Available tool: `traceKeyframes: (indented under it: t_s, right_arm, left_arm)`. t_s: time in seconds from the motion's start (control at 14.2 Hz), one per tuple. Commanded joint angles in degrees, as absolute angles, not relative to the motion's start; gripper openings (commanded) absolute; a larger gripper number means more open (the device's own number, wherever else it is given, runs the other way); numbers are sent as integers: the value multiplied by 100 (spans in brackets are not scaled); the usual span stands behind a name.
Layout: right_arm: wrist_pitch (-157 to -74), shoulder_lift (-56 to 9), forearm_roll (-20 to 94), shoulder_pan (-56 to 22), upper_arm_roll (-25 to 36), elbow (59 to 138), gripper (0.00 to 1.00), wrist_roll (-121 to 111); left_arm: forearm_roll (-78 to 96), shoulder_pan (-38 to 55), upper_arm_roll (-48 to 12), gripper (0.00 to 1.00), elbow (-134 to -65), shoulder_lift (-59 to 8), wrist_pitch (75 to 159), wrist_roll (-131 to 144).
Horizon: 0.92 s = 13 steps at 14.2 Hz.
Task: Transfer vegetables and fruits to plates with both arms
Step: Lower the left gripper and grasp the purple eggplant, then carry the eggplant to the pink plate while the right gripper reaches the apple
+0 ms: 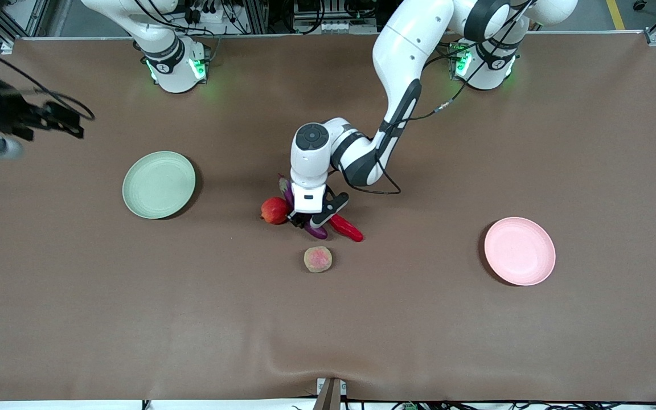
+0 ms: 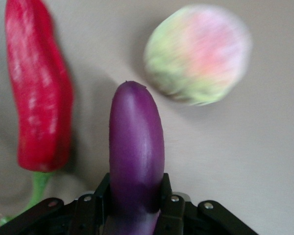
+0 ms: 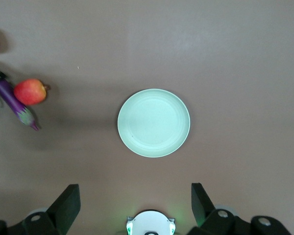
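My left gripper [image 1: 303,219] is down at the middle of the table, shut on the purple eggplant [image 1: 316,230], whose body shows between the fingers [image 2: 170,196] in the left wrist view [image 2: 136,152]. The red chili pepper [image 1: 346,228] lies beside it [image 2: 39,98]. The round red fruit [image 1: 274,210] sits against the eggplant's stem end [image 3: 12,100]. The yellowish-green fruit [image 1: 318,259] lies nearer the front camera [image 2: 198,54]. My right gripper [image 1: 60,122] is open and empty, high over the table by the pale green plate [image 3: 154,122]. The pale pink plate [image 1: 520,250] is empty.
The green plate [image 1: 159,184] lies toward the right arm's end, the pink plate toward the left arm's end. The brown table cover [image 1: 328,330] spans the table. The right arm's base [image 3: 149,223] shows under the right gripper.
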State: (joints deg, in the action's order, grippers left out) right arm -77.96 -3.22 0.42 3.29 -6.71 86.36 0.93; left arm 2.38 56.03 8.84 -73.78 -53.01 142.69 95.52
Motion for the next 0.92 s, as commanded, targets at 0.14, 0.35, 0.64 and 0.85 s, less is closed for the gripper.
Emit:
traceKeyframes:
  t_s: [0.14,0.35,0.64,0.85]
  right_arm:
    - [-7717,-570,132,212,-765,8552,100,132]
    - [-7778,-895,332,-280,-756,8561,100,866]
    - [-8224,-1431,939,-798,-765,8709,100,2554]
    - [-9225,-2098,949,-1325,-756,8780,100,3635]
  left_arm:
    - [-70,5546,976,0,-7532,-4045,13143,9335]
    - [-79,5126,949,0,-7541,-3474,12255,8739]
    - [-79,4081,958,0,-7550,-3164,11436,7036]
    - [-210,3368,967,0,-7707,-3252,11435,5761]
